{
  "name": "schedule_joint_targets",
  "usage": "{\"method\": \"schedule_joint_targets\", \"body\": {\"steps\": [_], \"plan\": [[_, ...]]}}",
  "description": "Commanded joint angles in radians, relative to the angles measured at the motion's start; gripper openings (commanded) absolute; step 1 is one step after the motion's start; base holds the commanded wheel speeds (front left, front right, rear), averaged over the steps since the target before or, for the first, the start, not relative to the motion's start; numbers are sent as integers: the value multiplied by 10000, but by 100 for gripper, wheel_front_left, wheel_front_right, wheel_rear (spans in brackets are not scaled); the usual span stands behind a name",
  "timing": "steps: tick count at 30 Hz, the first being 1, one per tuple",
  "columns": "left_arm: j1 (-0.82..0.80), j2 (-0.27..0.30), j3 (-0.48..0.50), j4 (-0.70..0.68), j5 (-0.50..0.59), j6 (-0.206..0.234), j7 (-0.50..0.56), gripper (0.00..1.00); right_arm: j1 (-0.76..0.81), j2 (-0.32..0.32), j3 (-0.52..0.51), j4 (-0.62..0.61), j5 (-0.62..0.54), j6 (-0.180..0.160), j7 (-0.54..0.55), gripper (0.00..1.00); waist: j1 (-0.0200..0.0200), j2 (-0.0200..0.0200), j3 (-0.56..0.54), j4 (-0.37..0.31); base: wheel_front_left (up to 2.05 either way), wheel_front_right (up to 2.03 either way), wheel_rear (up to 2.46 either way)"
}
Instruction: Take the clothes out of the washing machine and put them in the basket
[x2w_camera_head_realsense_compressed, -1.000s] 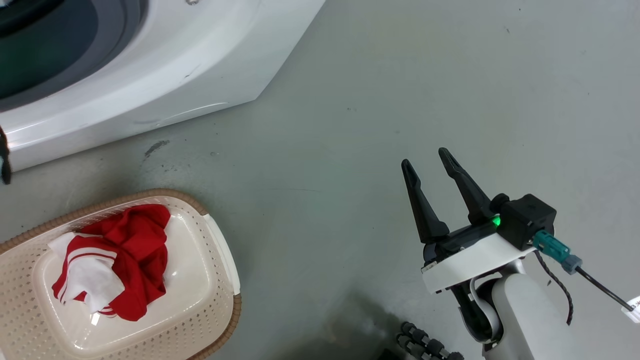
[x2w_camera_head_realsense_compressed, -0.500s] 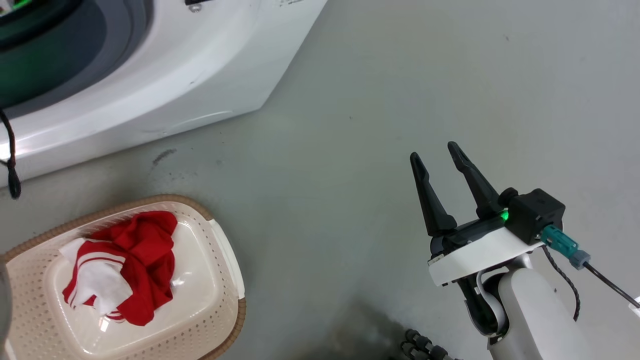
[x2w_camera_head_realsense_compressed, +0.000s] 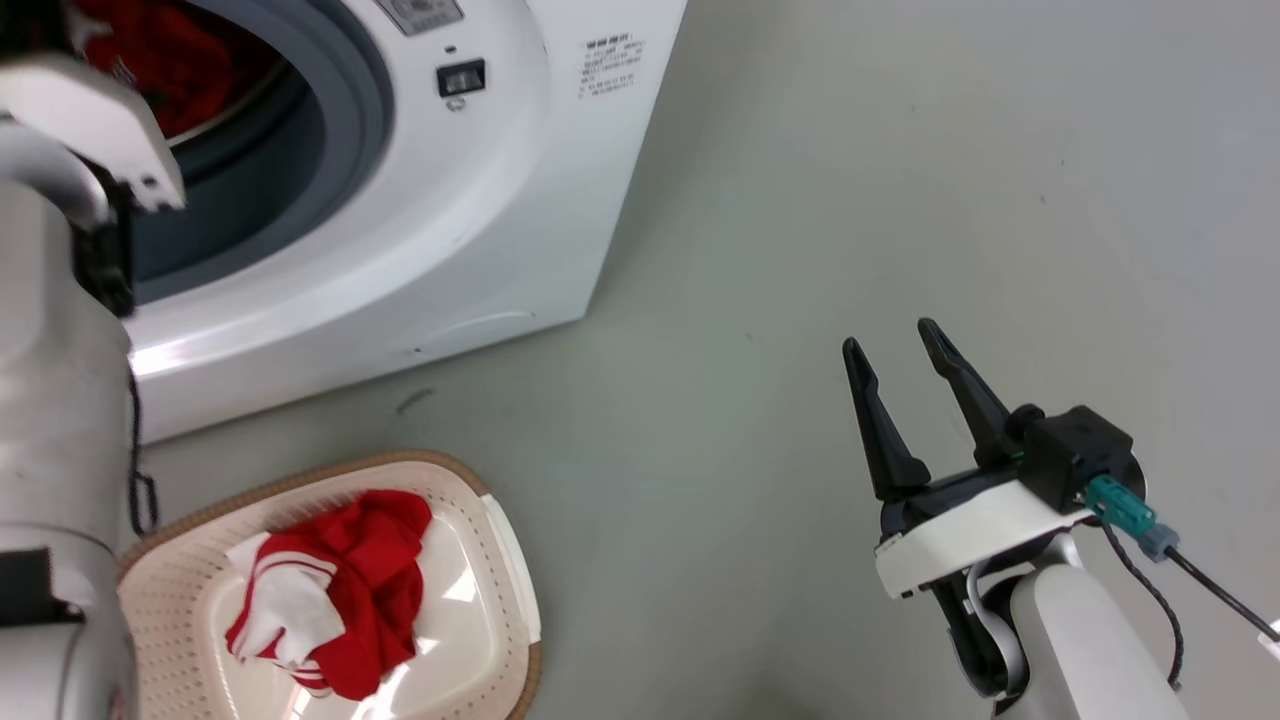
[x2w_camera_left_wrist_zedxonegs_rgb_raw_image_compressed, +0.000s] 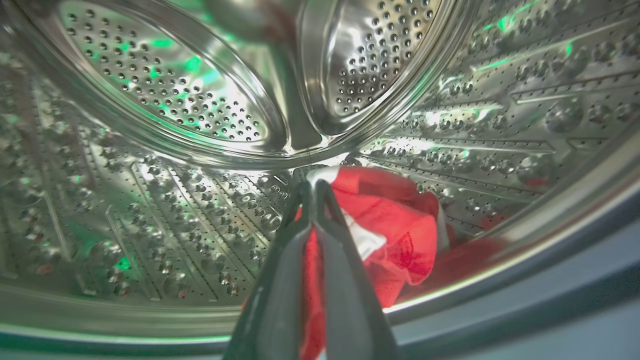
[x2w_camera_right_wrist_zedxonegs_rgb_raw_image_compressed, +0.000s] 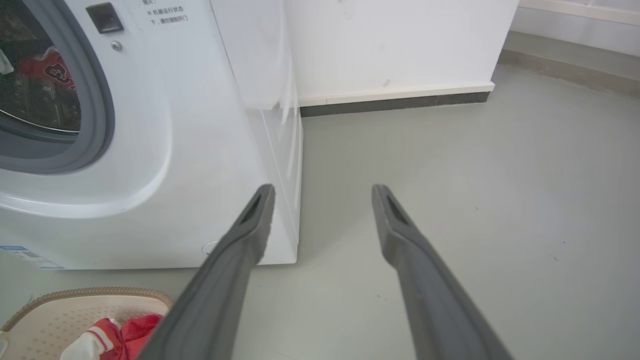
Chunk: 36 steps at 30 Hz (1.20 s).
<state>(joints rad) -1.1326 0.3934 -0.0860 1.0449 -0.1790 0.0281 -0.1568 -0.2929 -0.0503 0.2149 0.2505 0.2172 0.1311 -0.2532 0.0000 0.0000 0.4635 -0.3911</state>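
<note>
Your left gripper (x2w_camera_left_wrist_zedxonegs_rgb_raw_image_compressed: 311, 189) pinches a red garment (x2w_camera_left_wrist_zedxonegs_rgb_raw_image_compressed: 400, 225) inside the steel drum (x2w_camera_left_wrist_zedxonegs_rgb_raw_image_compressed: 175, 100); your right gripper (x2w_camera_head_realsense_compressed: 890, 336) hangs spread-fingered above the floor (x2w_camera_head_realsense_compressed: 800, 200).

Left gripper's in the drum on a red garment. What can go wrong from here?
1. The left gripper pinches the red garment only near its white edge; it may slip during the pull.
2. The rest lies bunched on the drum and may catch on the grey door seal.
3. The basket already holds clothes, so a drop may drape over its rim.
</note>
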Motion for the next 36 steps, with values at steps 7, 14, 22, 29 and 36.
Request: {"method": "schedule_joint_targets", "body": {"steps": [7,14,22,29,36], "plan": [[1428,-521,395,-45,-591,-57,-988,0,580,0,-230,-168,-218,-7,332,100,0,0,-1396,535,0,0,0],[2715,-907,723,-1143,-899,-201,-1099,0,1065,2,-439,-456,-393,-7,664,100,0,0,-2257,988,0,0,0],[4446,-1486,1036,-3522,-876,-362,-1094,0,1601,0,-642,-863,-525,-7,1034,100,0,0,-2954,1626,0,0,0],[5598,-2253,971,-5620,-782,-391,-1086,0,2006,2,-853,-1180,-661,-7,1348,100,0,0,-3406,2289,0,0,0],[6600,-2553,613,-8260,-484,-226,-1061,0,2226,3,-911,-1447,-718,-5,1529,100,0,0,-3594,2640,0,0,0]]}}
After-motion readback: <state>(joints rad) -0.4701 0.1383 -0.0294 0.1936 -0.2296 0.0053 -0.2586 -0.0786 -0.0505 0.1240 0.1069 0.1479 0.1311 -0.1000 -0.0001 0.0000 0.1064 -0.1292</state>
